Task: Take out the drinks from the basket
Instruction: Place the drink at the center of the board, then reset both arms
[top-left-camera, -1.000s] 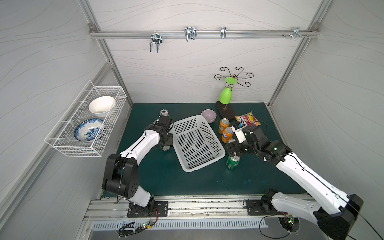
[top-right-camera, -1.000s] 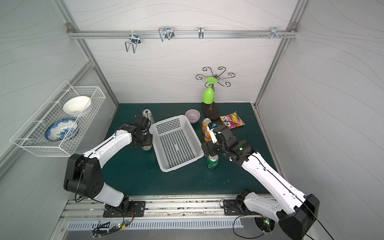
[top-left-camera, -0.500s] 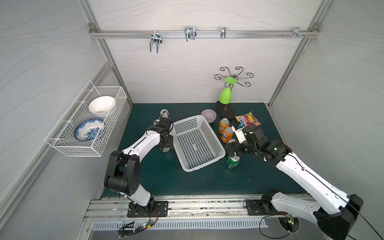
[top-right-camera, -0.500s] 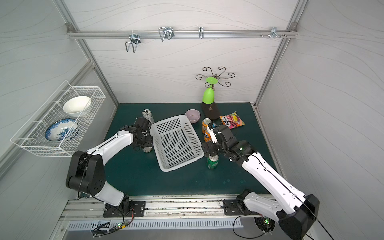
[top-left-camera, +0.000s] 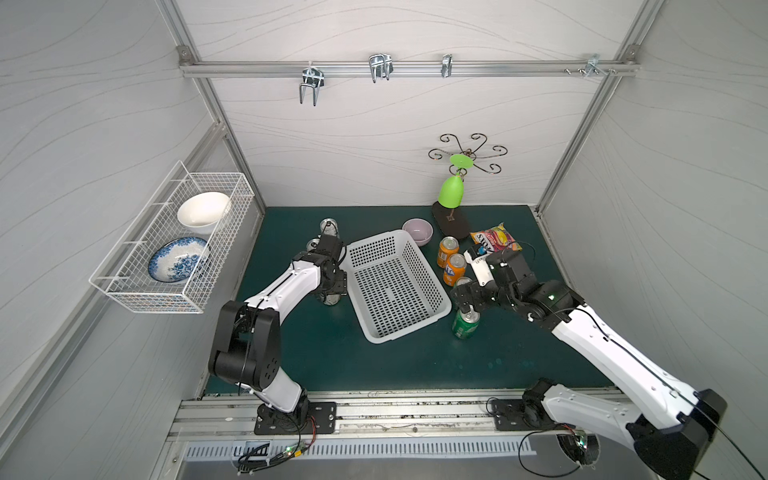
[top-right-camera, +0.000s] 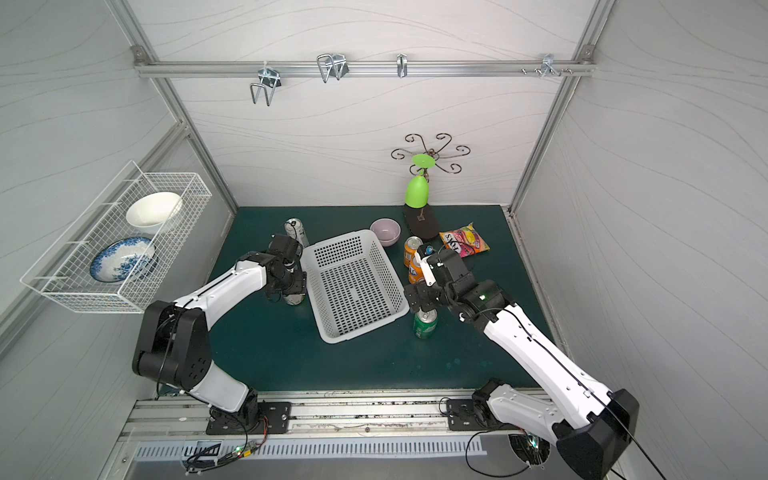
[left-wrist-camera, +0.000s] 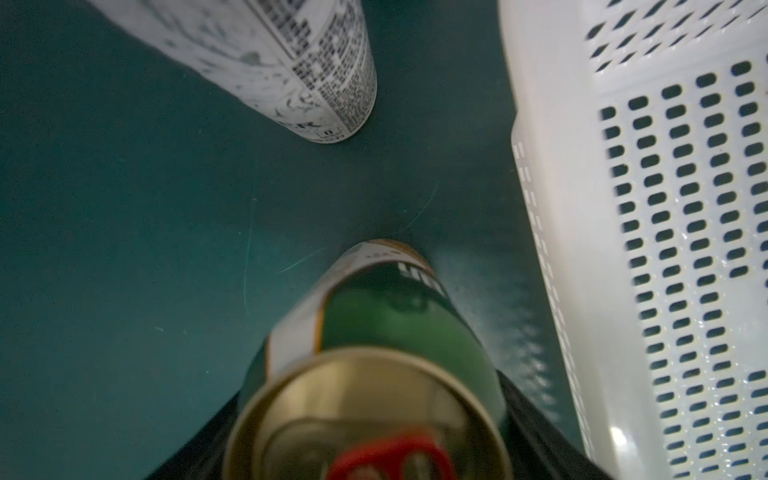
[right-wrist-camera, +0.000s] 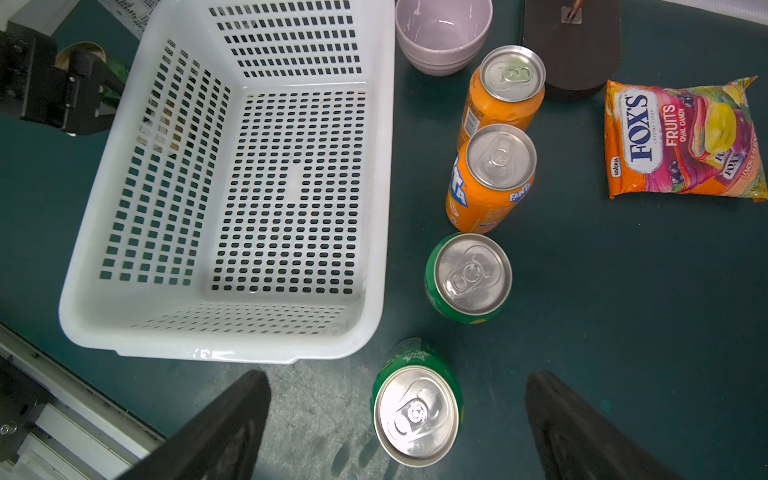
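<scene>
The white basket (top-left-camera: 395, 291) (top-right-camera: 353, 286) (right-wrist-camera: 286, 187) lies in the middle of the green mat with no can in it. Right of it stand two orange cans (right-wrist-camera: 505, 89) (right-wrist-camera: 492, 178) and two green cans (right-wrist-camera: 467, 278) (right-wrist-camera: 415, 407). My right gripper (right-wrist-camera: 397, 376) (top-left-camera: 467, 301) hangs open above the nearer green can, touching nothing. Left of the basket stand two slim silver-white cans (top-left-camera: 329, 228) (top-left-camera: 313, 244). A cream-and-green can (left-wrist-camera: 374, 332) stands on the mat between the fingers of my left gripper (left-wrist-camera: 368, 390) (top-left-camera: 332, 286). Whether they press it does not show.
A pink bowl (top-left-camera: 417, 230), a dark stand with a green cup (top-left-camera: 451, 195) and a candy bag (top-left-camera: 494, 241) lie behind the cans. A wire rack (top-left-camera: 174, 245) with two bowls hangs on the left wall. The basket wall (left-wrist-camera: 648, 208) runs close beside my left gripper.
The left arm has shifted a little over the cream-and-green can. The right arm and the cans beside it have stayed put.
</scene>
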